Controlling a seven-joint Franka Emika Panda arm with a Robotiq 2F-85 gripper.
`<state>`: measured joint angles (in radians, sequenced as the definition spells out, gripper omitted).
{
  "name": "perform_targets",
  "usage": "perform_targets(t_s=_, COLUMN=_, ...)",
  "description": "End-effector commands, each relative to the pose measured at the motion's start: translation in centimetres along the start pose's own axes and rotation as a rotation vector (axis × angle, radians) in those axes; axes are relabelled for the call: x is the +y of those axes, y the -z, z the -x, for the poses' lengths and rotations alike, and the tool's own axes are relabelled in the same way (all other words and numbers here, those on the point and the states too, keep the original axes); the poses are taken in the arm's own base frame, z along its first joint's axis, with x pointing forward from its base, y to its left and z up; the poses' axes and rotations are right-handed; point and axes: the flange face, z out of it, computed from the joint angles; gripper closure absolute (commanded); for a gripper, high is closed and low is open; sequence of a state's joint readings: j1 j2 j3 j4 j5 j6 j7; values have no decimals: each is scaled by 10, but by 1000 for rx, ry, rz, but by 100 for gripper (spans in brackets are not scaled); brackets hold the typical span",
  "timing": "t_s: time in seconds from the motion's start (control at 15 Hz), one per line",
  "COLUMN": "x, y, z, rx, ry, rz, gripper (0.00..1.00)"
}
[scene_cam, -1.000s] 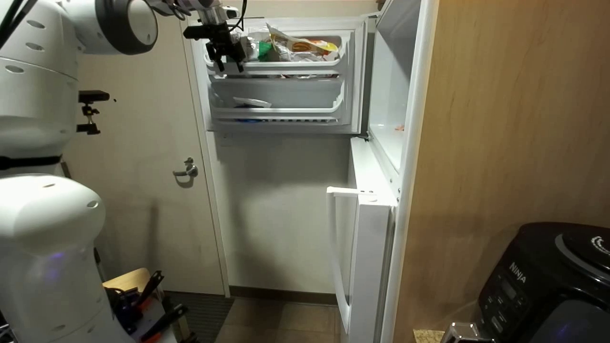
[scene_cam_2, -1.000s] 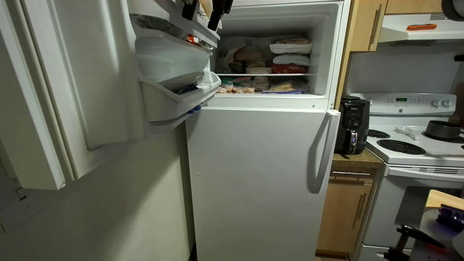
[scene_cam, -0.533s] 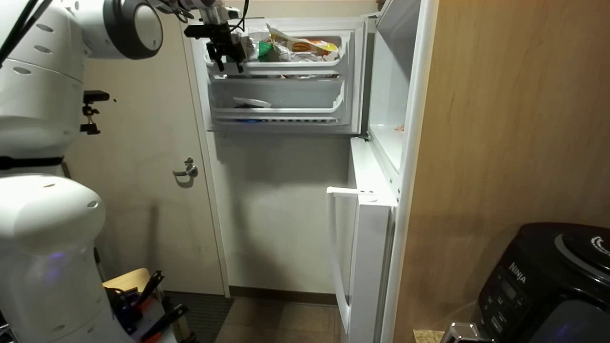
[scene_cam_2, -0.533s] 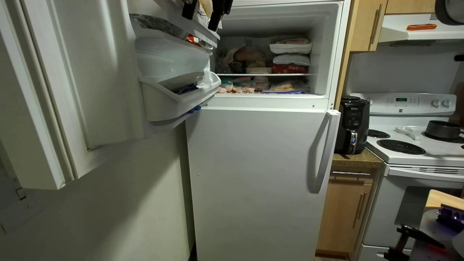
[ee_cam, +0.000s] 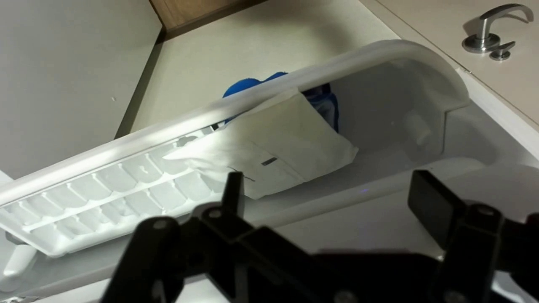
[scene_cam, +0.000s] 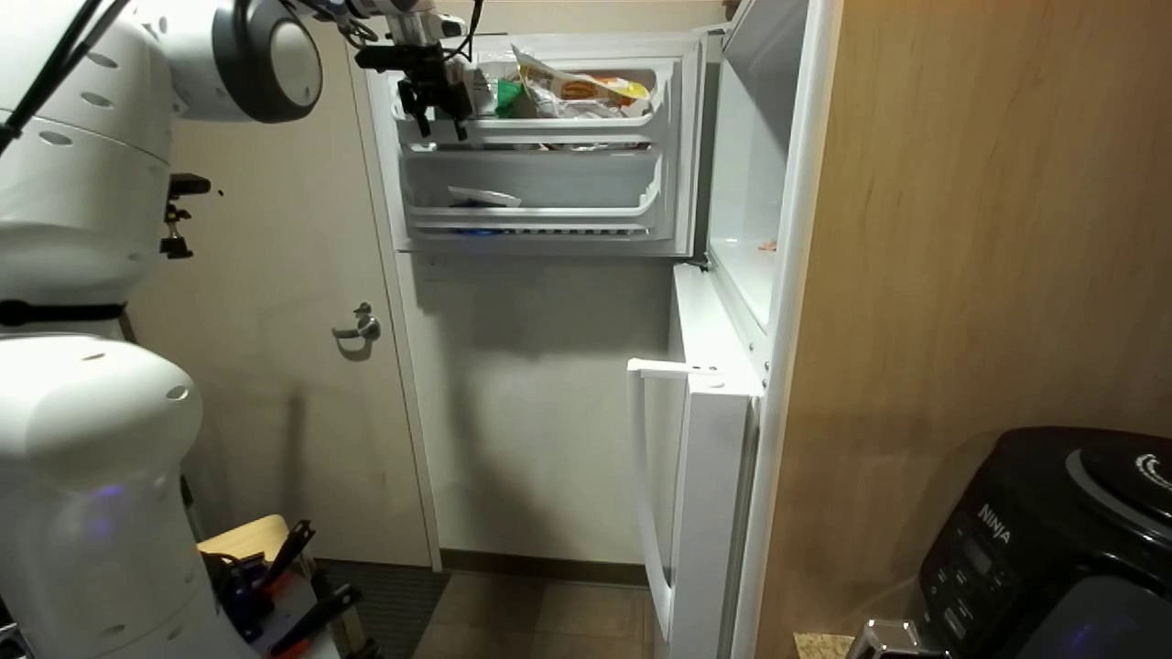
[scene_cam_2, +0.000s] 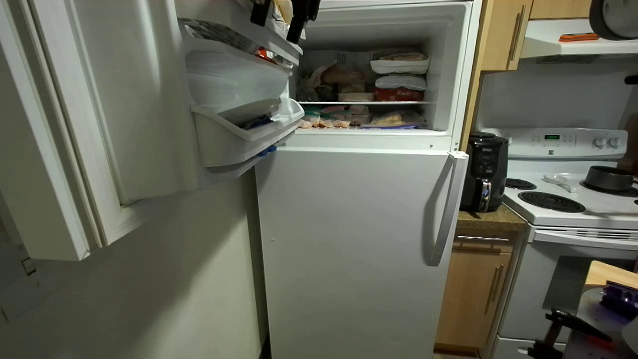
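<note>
My gripper (scene_cam: 443, 135) hangs high in front of the swung-out freezer door, fingers pointing down, near the upper door rack (scene_cam: 568, 125). Its two fingers stand wide apart in the wrist view, with nothing between their pads (ee_cam: 438, 206). Below, in the lower door bin (ee_cam: 358, 67), lies a white packet (ee_cam: 290, 134), apart from the fingers. A blue package (ee_cam: 328, 107) sits partly under that packet, beside a white ice cube tray (ee_cam: 92, 189). In an exterior view only the black fingertips (scene_cam_2: 298, 27) show at the top edge; the rest of the gripper is cut off.
Bags (scene_cam: 586, 91) fill the upper rack beside the gripper. The open freezer compartment (scene_cam_2: 369, 30) holds several packages of food. Under it is the closed fridge door (scene_cam_2: 349, 239) with a protruding handle (scene_cam_2: 446, 209). A black air fryer (scene_cam_2: 483, 172) and a stove (scene_cam_2: 563, 194) stand alongside.
The arm's upper links have swung to the right and slightly down in an exterior view. The gripper has stayed almost where it was, open throughout. The door and packages look unmoved.
</note>
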<state>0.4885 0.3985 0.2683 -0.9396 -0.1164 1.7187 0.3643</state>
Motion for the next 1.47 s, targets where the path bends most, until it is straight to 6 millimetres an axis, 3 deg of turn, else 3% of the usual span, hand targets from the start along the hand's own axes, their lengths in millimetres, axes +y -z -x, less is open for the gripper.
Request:
perform_targets(t_s=0.0, x=-6, y=19, z=-7, rx=43, ry=9, rz=-60, gripper=0)
perform_targets(t_s=0.47, x=-19, y=26, z=3, rx=29, ry=59, rz=-66, gripper=0)
perform_targets(t_s=1.0, x=-64, y=36, z=28, rx=-35, ry=114, rz=-180, gripper=0)
perform_targets(t_s=1.4, x=-83, y=37, z=49, rx=-157, ry=118, rz=-277, gripper=0)
